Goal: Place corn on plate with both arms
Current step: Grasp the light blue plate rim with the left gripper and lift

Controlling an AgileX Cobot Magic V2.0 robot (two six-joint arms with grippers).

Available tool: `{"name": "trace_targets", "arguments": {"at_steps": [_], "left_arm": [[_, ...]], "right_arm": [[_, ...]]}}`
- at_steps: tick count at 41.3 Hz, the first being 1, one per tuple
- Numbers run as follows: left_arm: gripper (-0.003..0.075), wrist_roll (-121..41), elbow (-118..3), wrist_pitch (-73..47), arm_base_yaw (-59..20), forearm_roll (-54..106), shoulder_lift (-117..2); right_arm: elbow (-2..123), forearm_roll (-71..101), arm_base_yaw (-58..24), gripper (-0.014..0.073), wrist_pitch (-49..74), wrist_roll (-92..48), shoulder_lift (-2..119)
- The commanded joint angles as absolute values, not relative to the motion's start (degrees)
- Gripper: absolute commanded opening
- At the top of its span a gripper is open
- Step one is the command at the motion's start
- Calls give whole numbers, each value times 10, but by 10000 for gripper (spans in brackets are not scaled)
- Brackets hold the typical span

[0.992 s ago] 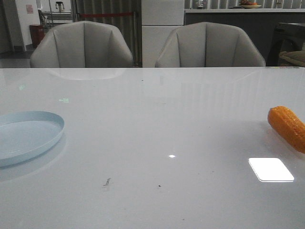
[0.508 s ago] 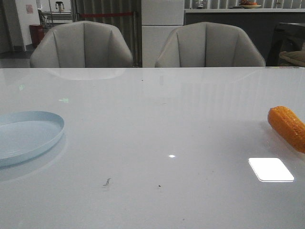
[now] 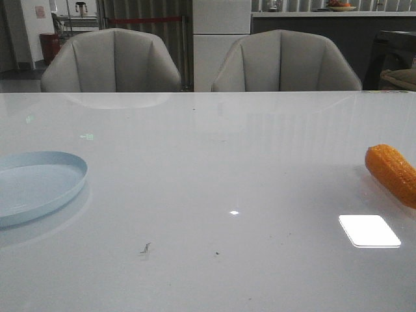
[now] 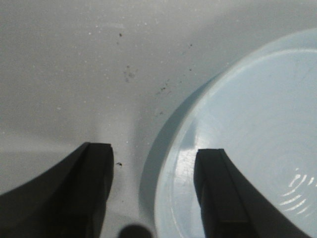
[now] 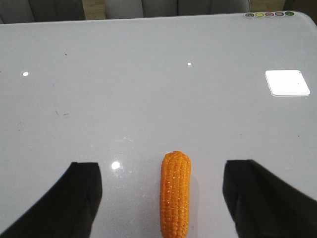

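Right gripper (image 5: 161, 198): jaws spread wide, the corn (image 5: 175, 193) well below them on the table (image 5: 148, 89), untouched. Left gripper (image 4: 153, 191): jaws also apart, straddling the plate (image 4: 257, 148) rim, holding nothing. Front view: corn at far right edge, plate at far left, well apart. Corn's long axis runs in line with the right gripper's reach; which end tapers cannot be told. Judged stiff, light, bumpy enough to resist slipping, though it may roll. Best gripped mid-length, across the axis.
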State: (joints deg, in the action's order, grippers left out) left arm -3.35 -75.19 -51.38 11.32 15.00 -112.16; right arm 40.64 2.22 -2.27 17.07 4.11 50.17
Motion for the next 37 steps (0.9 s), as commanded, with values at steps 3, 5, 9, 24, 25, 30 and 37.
{"name": "trace_targets", "arguments": {"at_steps": [3,5,9,24,25,30,37], "left_arm": [[417,-30,-769,-505,112,161,-1106],[417,-30,-769,-499,112,161,-1108],[417,-30,-769,-497,112,162,-1115],[78,-30,-769,-499,101,163,-1122],[86,-31,-769,-496,98,163,-1122],[92,-32,-770,-492,79,165,-1122],[92,-73,-807,-518,48,207,-1119]], "right_arm": [[427,20,-23,606,129,38,499],[427,20,-23,606,129,38,499],[427,20,-23,606,129,38,499],[427,20,-23,606,129,38,499],[427,20,-23,606,129,38,499],[427,20,-23,606,129,38,499],[427,20,-23,606,130,38,499]]}}
